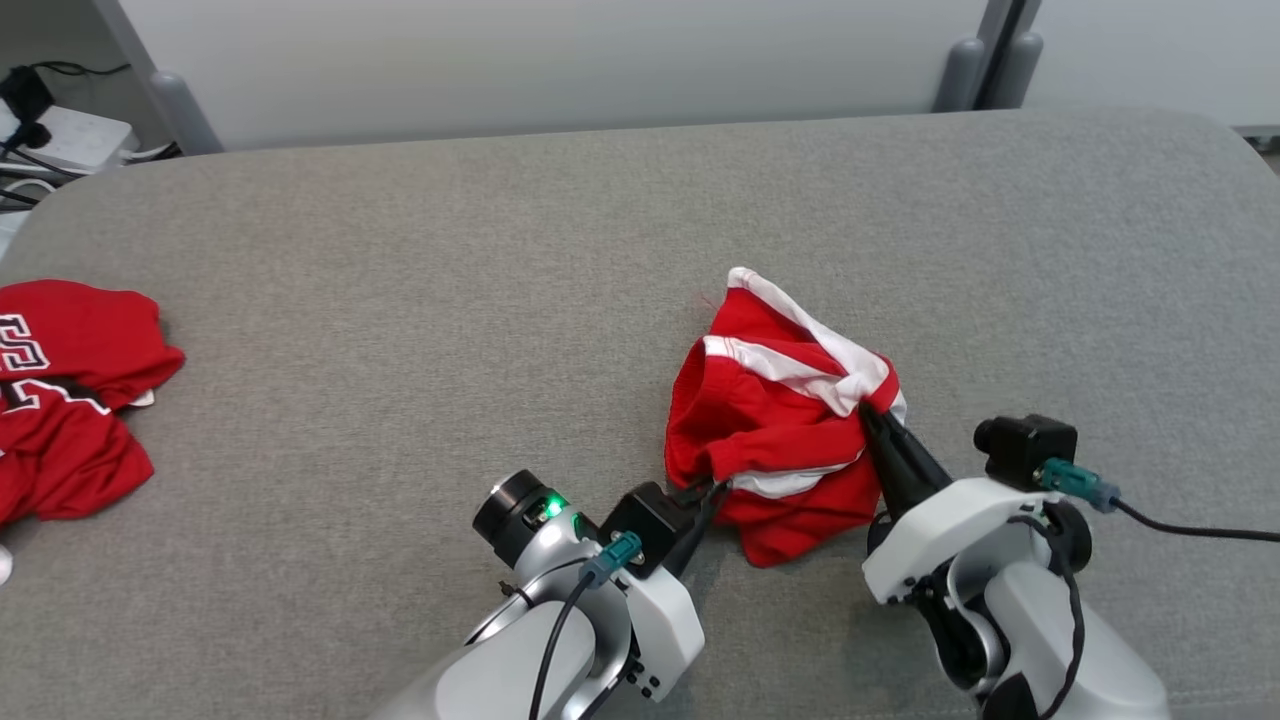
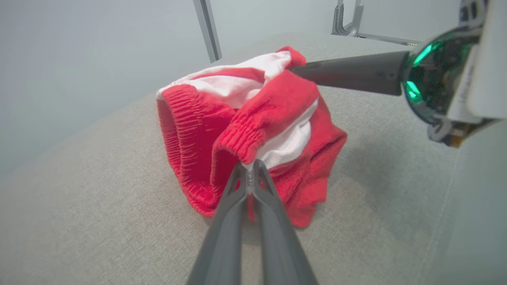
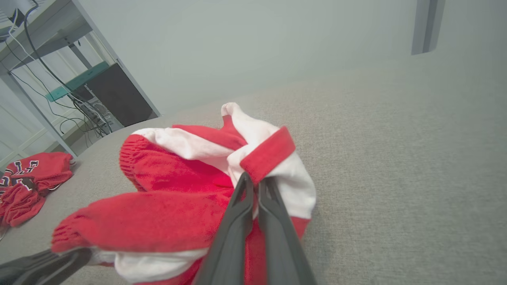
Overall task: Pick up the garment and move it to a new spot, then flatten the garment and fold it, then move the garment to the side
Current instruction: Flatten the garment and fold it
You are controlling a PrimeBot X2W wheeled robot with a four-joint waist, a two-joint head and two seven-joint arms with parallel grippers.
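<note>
Head view: red-and-white garment bunched on grey surface, right of centre. Left gripper jaws pinching its near hem, right gripper jaws pinching its right edge. Red jersey far left, well apart.

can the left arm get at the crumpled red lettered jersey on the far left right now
Probably not yet: the left gripper is shut on the red-and-white fabric garment. Nothing lies on the grey cloth surface between it and the crumpled red lettered jersey, so the way looks free once it lets go.
</note>
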